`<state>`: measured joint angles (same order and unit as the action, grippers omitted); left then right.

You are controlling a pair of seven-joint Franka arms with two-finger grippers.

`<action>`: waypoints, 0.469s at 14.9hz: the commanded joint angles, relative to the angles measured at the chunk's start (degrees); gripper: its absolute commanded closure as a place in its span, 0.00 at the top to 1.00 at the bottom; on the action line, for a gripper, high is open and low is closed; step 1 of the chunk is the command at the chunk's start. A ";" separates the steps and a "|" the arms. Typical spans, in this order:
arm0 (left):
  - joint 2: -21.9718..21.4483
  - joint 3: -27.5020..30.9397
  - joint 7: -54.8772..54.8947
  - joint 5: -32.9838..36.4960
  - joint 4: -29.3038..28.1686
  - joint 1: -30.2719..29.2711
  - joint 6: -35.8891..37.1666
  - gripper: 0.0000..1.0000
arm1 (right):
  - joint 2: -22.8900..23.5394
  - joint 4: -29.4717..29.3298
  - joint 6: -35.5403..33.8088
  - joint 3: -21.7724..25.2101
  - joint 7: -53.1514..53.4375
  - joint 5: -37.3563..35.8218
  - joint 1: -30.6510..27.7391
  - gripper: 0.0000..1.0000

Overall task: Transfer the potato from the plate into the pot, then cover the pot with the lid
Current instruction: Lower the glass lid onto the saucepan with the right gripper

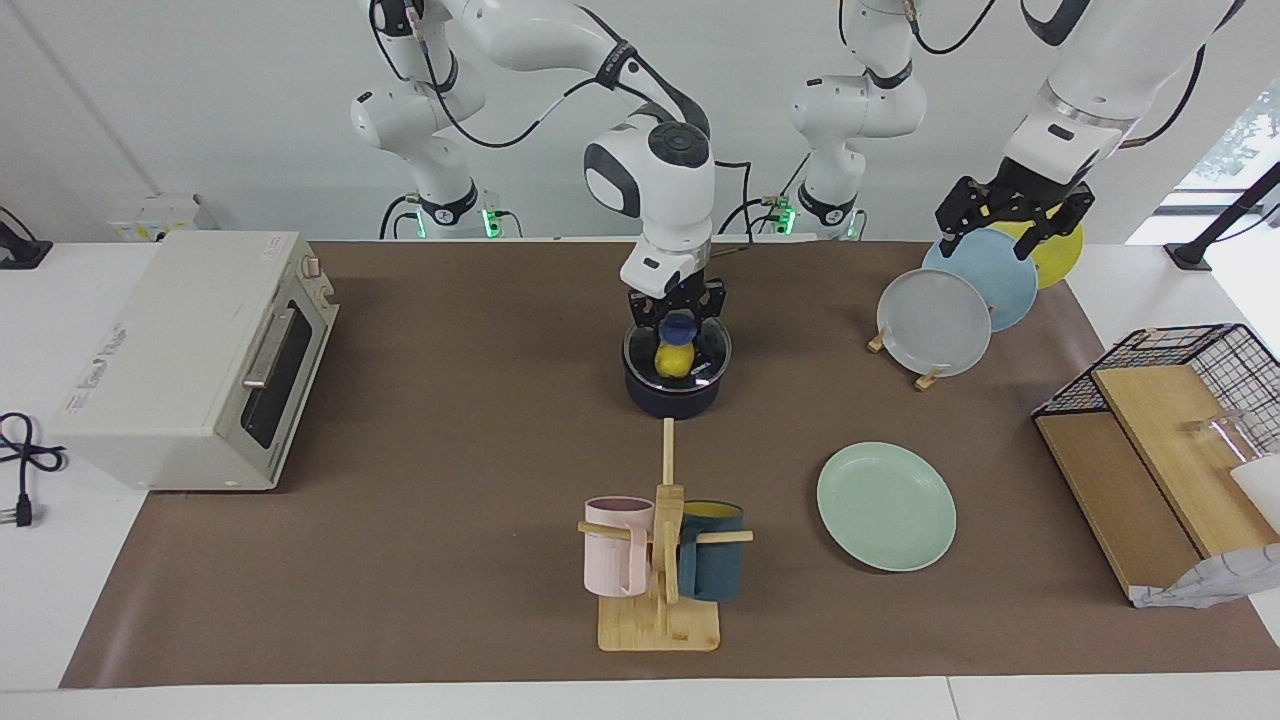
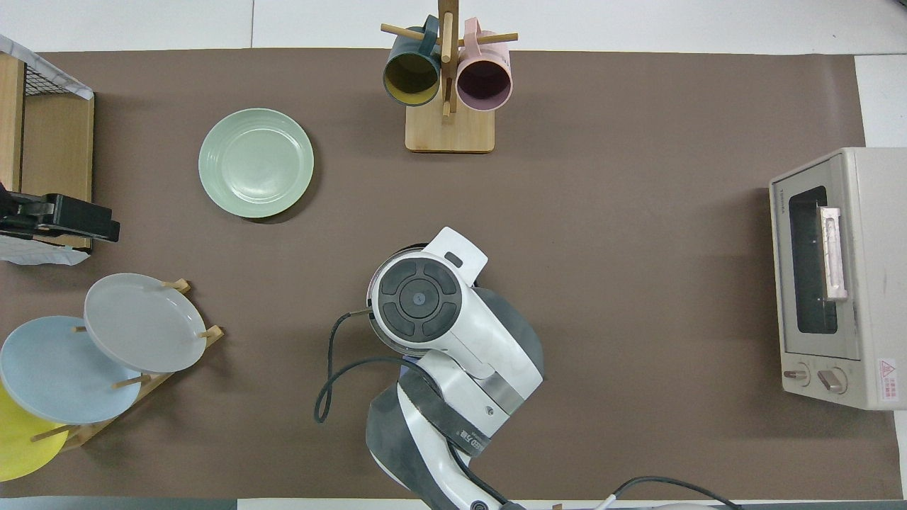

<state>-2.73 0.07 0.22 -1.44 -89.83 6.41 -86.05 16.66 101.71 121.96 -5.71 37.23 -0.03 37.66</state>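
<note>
White oven (image 2: 843,276), illegible brand lettering

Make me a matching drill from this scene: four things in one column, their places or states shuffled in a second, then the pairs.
1. potato
2. plate
3. lid
4. left gripper

A. open, over the plate rack
B. in the pot
C. held by its knob, at the pot's mouth
D. bare on the table

Pairs: 1-B, 2-D, 3-C, 4-A
</note>
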 commanded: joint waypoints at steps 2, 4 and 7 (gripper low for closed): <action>-0.96 -0.25 0.66 0.92 -1.84 -1.14 -1.83 1.00 | -1.81 3.06 1.44 -0.01 1.00 -0.06 0.13 0.00; -0.61 -0.34 0.49 0.92 -2.11 -1.14 -3.42 1.00 | -1.90 3.06 1.44 -0.01 0.65 -1.80 0.13 0.00; -0.26 -0.60 0.40 0.92 -1.58 -2.10 -3.95 1.00 | -1.90 3.15 2.31 -0.01 0.82 -3.92 0.13 0.00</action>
<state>-2.50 0.10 0.22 -1.40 -90.56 5.59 -88.73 16.24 102.44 122.39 -5.69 37.25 -2.42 37.75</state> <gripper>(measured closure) 0.000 0.348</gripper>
